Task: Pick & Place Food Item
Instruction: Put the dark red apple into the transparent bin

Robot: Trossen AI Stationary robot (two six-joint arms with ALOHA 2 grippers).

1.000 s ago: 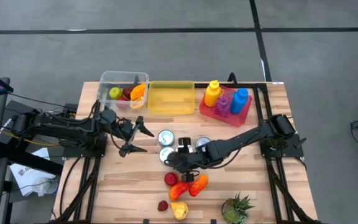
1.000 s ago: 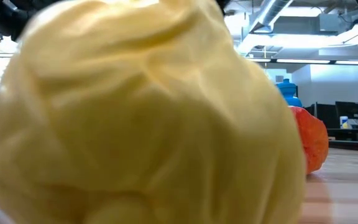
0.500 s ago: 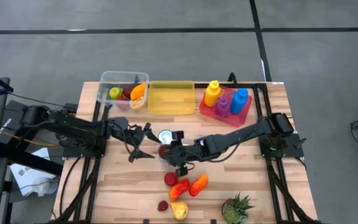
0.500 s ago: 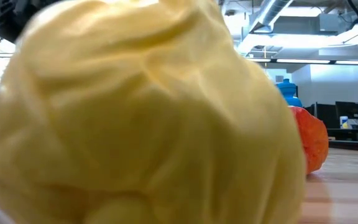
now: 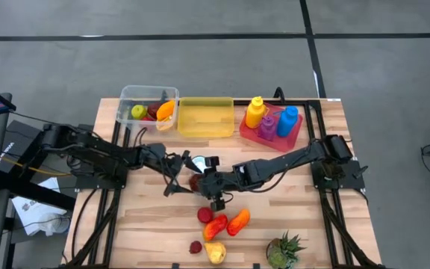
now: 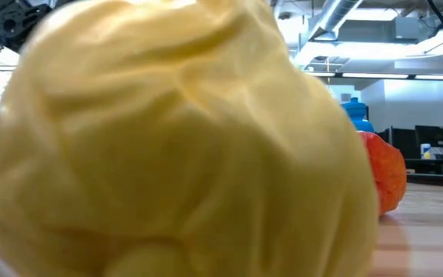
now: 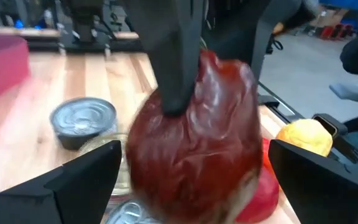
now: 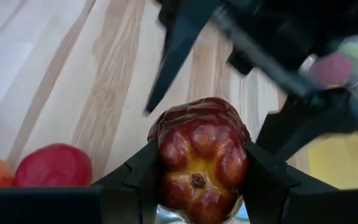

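The right gripper pinches a glossy dark-red plastic pepper above the bench; the left gripper, jaws spread, flanks the pepper, seemingly for a handover.

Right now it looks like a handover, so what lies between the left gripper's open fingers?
The red pepper, held by the right gripper, fills that gap in the left wrist view.

High overhead; low blocked by yellow fruit; wrists close

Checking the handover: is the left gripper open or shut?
Open. The left gripper has its dark fingers spread on either side of the red pepper, which the right gripper holds.
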